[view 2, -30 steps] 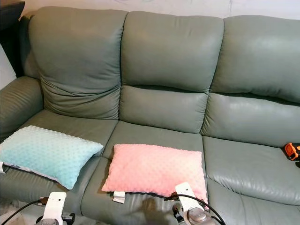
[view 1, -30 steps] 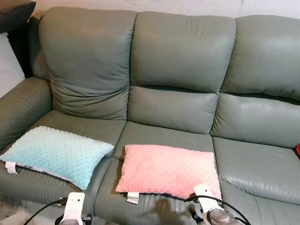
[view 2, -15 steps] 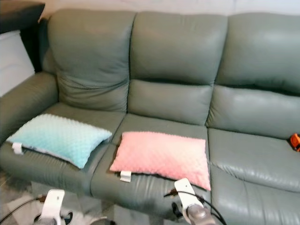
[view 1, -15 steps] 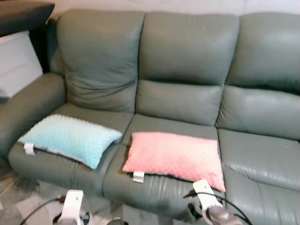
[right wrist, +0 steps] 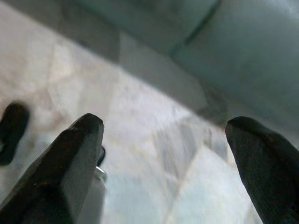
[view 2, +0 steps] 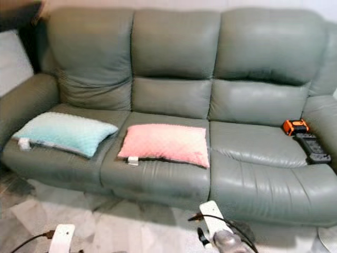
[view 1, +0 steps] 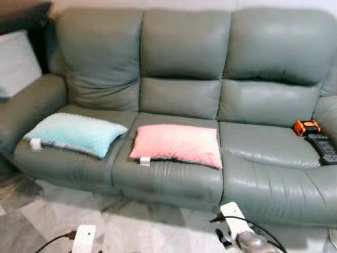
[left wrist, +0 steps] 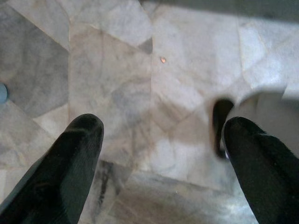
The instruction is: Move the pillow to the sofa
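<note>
Grey sofa [view 1: 179, 105] is carrying a pink pillow [view 1: 176, 145] and teal pillow [view 1: 73, 134], well beyond our jaws. We are holding left gripper [left wrist: 161, 140] and right gripper [right wrist: 163, 140] spread wide, empty, over marble floor [left wrist: 154, 70].

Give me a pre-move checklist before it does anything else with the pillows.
1. Pink pillow on the sofa: ok, it lies flat on the middle seat.
2. Teal pillow on the sofa: ok, on the left seat, with one corner over the seam toward the pink one.
3. Left claw free: ok, fingers apart over the stone floor, nothing between them.
4. Right claw free: ok, fingers apart, floor and sofa front beyond.
5. Right seat: not ok, an orange tool and a black remote-like object lie near the armrest.
6. Another pillow waiting elsewhere: cannot tell.
</note>
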Available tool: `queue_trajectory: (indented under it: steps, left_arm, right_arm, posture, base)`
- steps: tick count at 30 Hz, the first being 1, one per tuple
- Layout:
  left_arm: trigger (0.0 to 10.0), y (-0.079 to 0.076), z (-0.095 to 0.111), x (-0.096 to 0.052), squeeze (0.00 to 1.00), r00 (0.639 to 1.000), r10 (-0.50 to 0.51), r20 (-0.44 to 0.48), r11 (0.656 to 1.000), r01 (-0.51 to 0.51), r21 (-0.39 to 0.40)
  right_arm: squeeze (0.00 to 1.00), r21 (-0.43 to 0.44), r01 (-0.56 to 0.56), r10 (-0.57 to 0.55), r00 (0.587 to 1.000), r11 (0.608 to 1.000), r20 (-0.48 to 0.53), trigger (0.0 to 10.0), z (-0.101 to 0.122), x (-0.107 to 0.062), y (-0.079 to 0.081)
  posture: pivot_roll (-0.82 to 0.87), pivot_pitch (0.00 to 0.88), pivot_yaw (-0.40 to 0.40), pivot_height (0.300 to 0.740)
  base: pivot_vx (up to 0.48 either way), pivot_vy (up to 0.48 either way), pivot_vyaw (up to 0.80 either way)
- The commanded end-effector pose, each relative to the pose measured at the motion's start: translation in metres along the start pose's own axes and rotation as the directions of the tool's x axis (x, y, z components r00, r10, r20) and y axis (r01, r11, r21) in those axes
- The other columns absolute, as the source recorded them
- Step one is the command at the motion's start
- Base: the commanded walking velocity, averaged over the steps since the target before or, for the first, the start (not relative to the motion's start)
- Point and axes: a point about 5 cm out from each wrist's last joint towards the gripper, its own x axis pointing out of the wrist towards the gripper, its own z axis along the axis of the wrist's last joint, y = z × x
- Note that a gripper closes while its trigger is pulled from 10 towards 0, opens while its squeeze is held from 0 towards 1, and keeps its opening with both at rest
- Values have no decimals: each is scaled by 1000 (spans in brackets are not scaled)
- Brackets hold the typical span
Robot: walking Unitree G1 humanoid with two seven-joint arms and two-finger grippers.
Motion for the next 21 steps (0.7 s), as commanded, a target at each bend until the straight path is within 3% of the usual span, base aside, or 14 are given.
queue_trajectory:
  steps: [1, 21]
  left_arm:
    - [10000, 7, 14, 0, 0, 999, 17, 43, 1000, -18, 9]
    - [10000, 4, 17, 0, 0, 998, -25, 56, 999, 27, -40]
  right_arm:
    - [0, 3, -14, 14, 1000, 1000, 16, 10000, 6, 1, 4]
    - [0, -7, -9, 9, 1000, 1000, -27, 10000, -12, -1, 4]
  posture:
    - [19, 0, 3, 740]
    - [21, 0, 6, 740]
  base:
    - [0, 0, 0]
    - [0, 0, 0]
